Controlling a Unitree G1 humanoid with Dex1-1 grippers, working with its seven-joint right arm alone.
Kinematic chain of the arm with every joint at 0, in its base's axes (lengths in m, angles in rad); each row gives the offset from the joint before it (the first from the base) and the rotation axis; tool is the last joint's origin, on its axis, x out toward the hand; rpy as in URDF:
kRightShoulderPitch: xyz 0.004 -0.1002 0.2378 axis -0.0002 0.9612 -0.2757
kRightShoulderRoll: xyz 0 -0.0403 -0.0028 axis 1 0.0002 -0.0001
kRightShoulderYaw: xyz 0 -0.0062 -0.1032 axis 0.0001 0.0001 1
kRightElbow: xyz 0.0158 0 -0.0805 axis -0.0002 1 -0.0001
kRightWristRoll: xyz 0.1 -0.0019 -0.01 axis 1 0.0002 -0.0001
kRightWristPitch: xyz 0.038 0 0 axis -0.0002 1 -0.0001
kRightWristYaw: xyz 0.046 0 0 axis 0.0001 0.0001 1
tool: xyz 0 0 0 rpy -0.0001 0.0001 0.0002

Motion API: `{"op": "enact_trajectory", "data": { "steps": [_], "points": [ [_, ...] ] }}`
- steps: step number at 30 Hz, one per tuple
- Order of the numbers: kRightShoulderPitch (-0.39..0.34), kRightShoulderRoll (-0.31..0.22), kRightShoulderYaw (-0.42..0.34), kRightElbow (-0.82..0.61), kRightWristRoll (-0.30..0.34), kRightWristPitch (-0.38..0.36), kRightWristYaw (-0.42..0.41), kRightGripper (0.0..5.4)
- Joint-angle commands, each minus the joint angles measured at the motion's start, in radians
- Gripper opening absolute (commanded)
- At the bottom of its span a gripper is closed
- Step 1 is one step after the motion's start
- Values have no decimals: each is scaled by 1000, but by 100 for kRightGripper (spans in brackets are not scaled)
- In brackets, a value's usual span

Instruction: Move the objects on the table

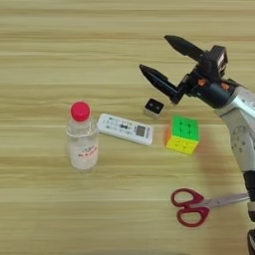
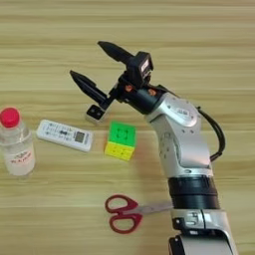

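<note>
While our right gripper (image 2: pixel 85 62) is hovering empty with fingers spread above the tiny block (image 1: pixel 154 107), we are finding bottle (image 1: pixel 81 138), remote (image 1: pixel 125 129) and cube (image 1: pixel 183 134) near it, none lifted.

- Bottle (image 1: pixel 82 144), at nine o'clock: red print on its label, too small to read.
- Remote (image 1: pixel 125 129), just right of it: markings unreadable too.
</note>
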Motion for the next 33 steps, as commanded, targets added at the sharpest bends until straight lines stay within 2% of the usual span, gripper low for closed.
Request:
{"op": "enact_trajectory", "data": {
  "steps": [1,8,15,21,30,33],
  "points": [
    [-50,-42,6,-60,-41,-75,10,538],
    [-30,-64,50,-82,-51,-19,47,538],
    [-6,-101,109,-187,-70,19,92,538],
    [-17,-111,163,-253,-52,85,130,538],
    [-35,-107,221,-213,-86,92,175,538],
    [-50,-91,250,-180,-107,78,185,538]
  ]
}}
